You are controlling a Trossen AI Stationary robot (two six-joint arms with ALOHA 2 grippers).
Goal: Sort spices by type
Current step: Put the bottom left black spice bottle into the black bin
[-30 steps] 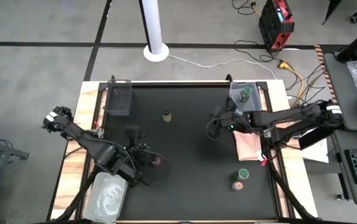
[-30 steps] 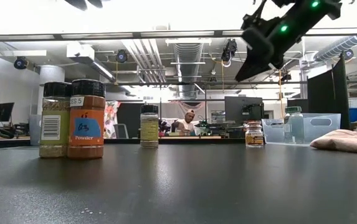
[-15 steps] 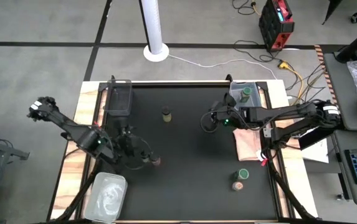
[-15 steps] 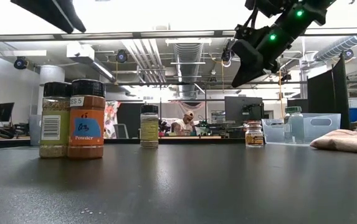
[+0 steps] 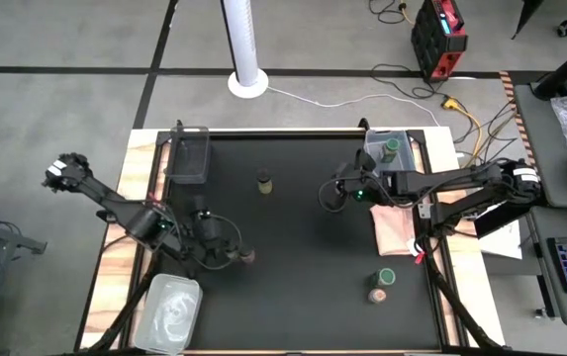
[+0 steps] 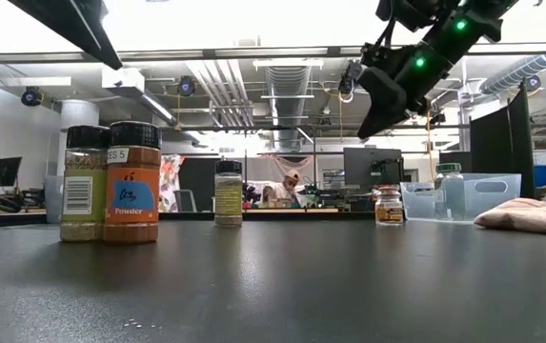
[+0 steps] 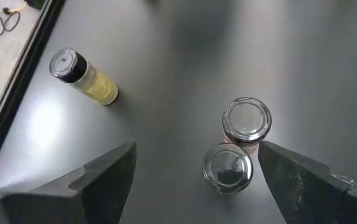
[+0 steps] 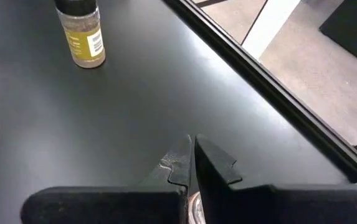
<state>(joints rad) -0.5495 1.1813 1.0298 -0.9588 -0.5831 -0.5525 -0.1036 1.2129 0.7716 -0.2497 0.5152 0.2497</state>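
Two dark-lidded spice jars stand side by side on the black table, one with greenish contents (image 6: 85, 183) and one with an orange label (image 6: 132, 181). In the left wrist view they (image 7: 245, 122) (image 7: 227, 168) sit below and between the wide-apart fingers of my open left gripper (image 7: 197, 180), which hovers above them (image 5: 222, 252). A yellowish jar (image 5: 264, 181) (image 7: 81, 74) stands alone toward the far edge. A green-lidded jar (image 5: 386, 277) and a pinkish-topped one (image 5: 376, 295) stand near the right front. Another green-lidded jar (image 5: 390, 148) stands in the far right tub. My right gripper (image 5: 334, 193) (image 8: 191, 158) hangs shut in the air.
A clear tub (image 5: 188, 153) sits at the far left corner, a second (image 5: 169, 311) at the near left and a third (image 5: 374, 156) at the far right. A pink cloth (image 5: 397, 229) lies under the right arm. A small brownish jar (image 6: 389, 204) shows far back in the low view.
My left arm has swung its elbow out toward the table's left, and its gripper has edged toward the far edge, over the two jars. My right gripper has shifted a little toward the table's left, staying high. No jar has moved.
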